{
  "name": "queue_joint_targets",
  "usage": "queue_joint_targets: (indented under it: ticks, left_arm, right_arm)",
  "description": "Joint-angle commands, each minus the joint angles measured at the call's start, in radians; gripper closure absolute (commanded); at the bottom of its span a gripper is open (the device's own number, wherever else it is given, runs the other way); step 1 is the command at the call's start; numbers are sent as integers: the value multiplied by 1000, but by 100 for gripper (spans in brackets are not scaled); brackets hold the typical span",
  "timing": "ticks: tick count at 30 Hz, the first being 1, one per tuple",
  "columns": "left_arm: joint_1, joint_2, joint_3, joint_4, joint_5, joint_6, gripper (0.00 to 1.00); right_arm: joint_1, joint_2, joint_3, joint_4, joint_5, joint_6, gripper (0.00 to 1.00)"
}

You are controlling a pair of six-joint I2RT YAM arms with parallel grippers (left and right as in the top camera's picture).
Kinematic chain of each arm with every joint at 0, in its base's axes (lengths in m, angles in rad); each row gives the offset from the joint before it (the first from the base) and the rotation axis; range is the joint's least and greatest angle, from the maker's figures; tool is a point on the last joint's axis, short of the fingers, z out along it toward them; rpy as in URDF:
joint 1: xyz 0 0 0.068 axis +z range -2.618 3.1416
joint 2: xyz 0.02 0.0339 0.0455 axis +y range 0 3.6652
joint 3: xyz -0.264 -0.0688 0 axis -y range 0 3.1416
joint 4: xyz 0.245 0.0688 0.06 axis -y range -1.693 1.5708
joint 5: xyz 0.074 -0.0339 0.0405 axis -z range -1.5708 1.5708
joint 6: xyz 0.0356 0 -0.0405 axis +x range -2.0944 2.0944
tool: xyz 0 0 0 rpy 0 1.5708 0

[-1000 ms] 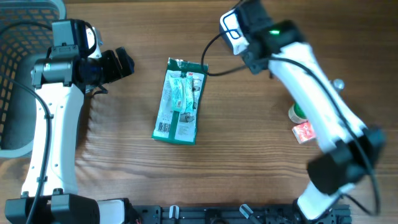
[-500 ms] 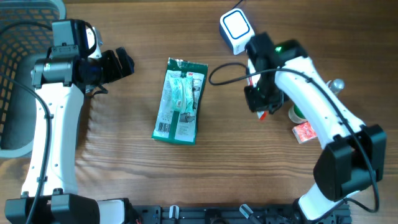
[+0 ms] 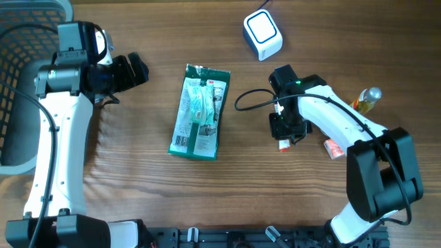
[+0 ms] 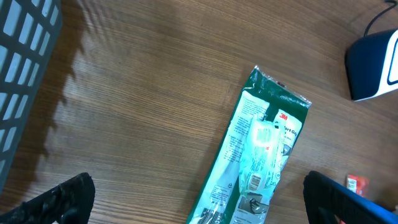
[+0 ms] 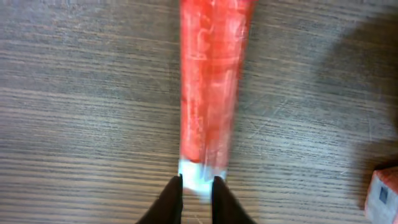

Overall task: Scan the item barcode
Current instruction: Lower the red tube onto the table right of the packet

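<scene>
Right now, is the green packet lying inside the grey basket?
No, the green packet lies on the wooden table, well apart from the basket at the left edge.

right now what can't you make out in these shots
- Red tube: blurred in the right wrist view, no print readable; overhead, the right arm covers all but its tip.
- Right gripper: fingertips flank the tube's end; clamped or loose, cannot tell.
- Green packet: barcode too small overhead; the left wrist view's bottom edge cuts off its lower end.
- Small red box: partly under the right arm overhead.
</scene>
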Motion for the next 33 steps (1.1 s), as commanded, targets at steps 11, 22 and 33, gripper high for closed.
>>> queue_joint_targets:
  ticks: [11,22,33]
  left_arm:
    - [8,-2,8,0,-6,5,0]
    - [8,-2,8,0,-6,5,0]
    - [8,-2,8,0,-6,5,0]
  right_arm:
    - [-2,-66,93,-32,69,92,24]
    - [-2,-154,97,79,-230,85,3]
    - [35,-151,29,163,-261,87,39]
